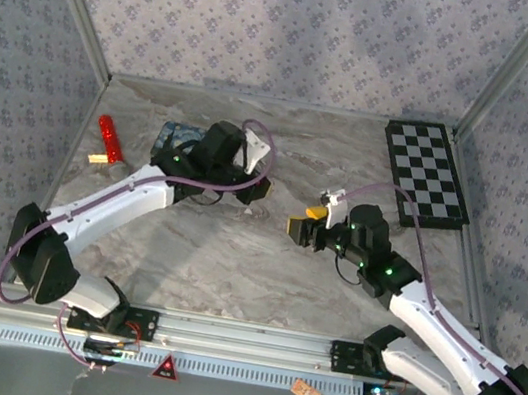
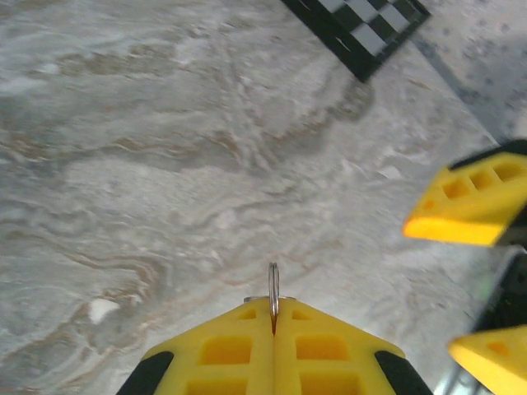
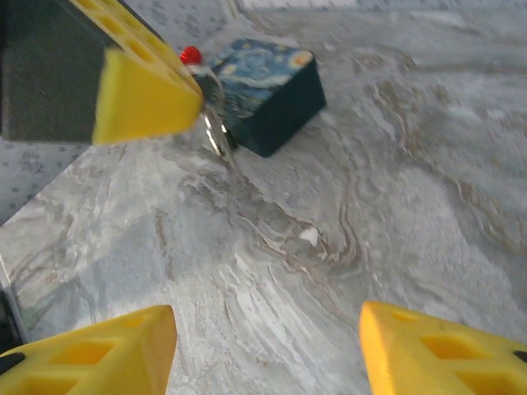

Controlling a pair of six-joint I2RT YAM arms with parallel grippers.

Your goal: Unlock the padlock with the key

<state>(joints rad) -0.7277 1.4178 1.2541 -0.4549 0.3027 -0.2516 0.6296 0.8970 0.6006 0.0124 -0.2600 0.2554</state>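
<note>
My left gripper is shut on the key, and only the key's thin metal ring sticks out edge-on between the yellow fingertips. In the right wrist view the same ring hangs under the left gripper's yellow finger. In the top view the left gripper hovers mid-table, with my right gripper a short way to its right, facing it. The right gripper is open, with bare marble between its fingers. The padlock lies at the far left of the table.
A dark blue box with a starry print lies behind the left gripper, also seen from above. A red object lies at the far left. A checkerboard sits at the back right. Patterned walls enclose the marble table.
</note>
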